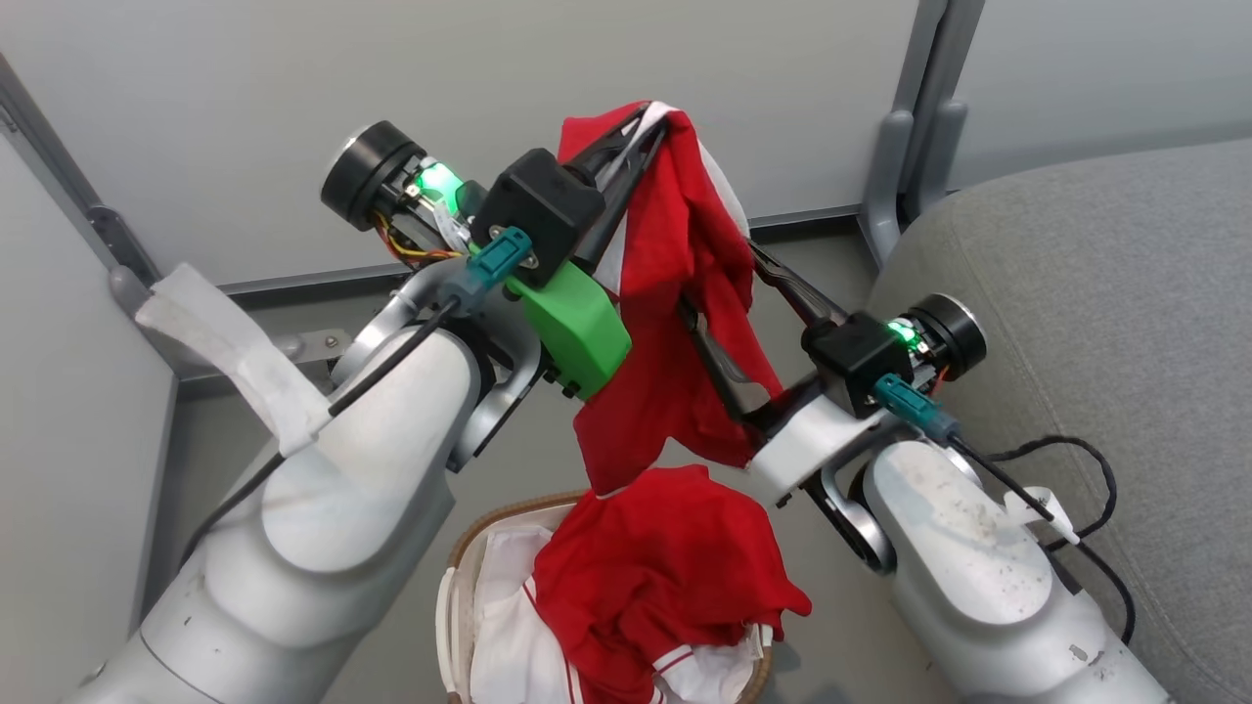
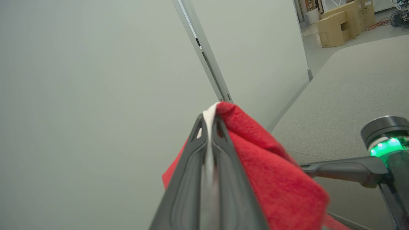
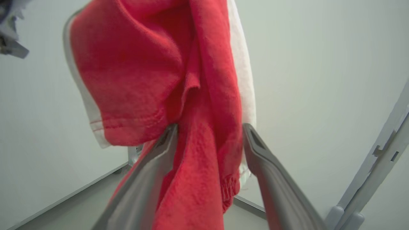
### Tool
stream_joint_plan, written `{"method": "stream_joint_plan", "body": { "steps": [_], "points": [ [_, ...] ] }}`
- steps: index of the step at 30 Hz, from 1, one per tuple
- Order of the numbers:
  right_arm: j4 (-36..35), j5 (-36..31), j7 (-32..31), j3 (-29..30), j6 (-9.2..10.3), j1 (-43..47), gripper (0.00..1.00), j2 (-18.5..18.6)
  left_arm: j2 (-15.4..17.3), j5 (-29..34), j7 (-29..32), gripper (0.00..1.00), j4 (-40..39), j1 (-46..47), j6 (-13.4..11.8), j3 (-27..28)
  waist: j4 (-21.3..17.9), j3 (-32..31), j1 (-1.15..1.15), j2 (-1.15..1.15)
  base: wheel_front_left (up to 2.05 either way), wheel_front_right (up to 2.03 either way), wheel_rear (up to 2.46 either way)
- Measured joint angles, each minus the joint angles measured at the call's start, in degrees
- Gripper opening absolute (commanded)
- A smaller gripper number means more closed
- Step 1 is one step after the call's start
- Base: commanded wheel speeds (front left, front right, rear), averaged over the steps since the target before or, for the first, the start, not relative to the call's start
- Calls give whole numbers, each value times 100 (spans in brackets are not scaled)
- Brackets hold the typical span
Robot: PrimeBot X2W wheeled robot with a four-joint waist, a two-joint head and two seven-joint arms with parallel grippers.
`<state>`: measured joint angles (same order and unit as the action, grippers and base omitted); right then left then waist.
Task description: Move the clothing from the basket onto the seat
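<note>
While the left tool (image 1: 653, 119) stands high at the left, its fingers pressed together on a fold of one red-and-white garment (image 1: 685, 244), that piece hangs in the air above the basket (image 1: 469, 533). Its lower edge comes near the heap below, and whether they touch cannot be told. Just to the right, the right tool (image 1: 719, 279) is spread wide, one finger on either side of the hanging cloth without closing on it. More clothing (image 1: 655, 577) lies heaped in the basket, red on top with white at the edges. Farther right, the grey seat (image 1: 1095, 293) bears no red cloth on the part that shows. By my judgement the task is barely begun: one piece is lifted but not yet carried across, and the rest waits in the basket.
</note>
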<state>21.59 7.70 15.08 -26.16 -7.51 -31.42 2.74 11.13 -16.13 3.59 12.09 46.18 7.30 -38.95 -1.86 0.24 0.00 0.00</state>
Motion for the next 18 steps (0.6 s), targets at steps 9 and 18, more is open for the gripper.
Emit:
{"method": "stream_joint_plan", "body": {
  "steps": [9, 18],
  "points": [
    [921, -382, 2, -197, 0, -413, 62, 2, -21, -122, 19, 0, -463, -161, 0, -162, 169, -57, 0, 0, 0, 0, 0],
    [1333, -319, 1, -286, 0, -710, 0, 0, 197, -252, -22, 0, -637, -494, -185, -5, 154, -4, 0, 0, 0, 0, 0]
  ]
}}
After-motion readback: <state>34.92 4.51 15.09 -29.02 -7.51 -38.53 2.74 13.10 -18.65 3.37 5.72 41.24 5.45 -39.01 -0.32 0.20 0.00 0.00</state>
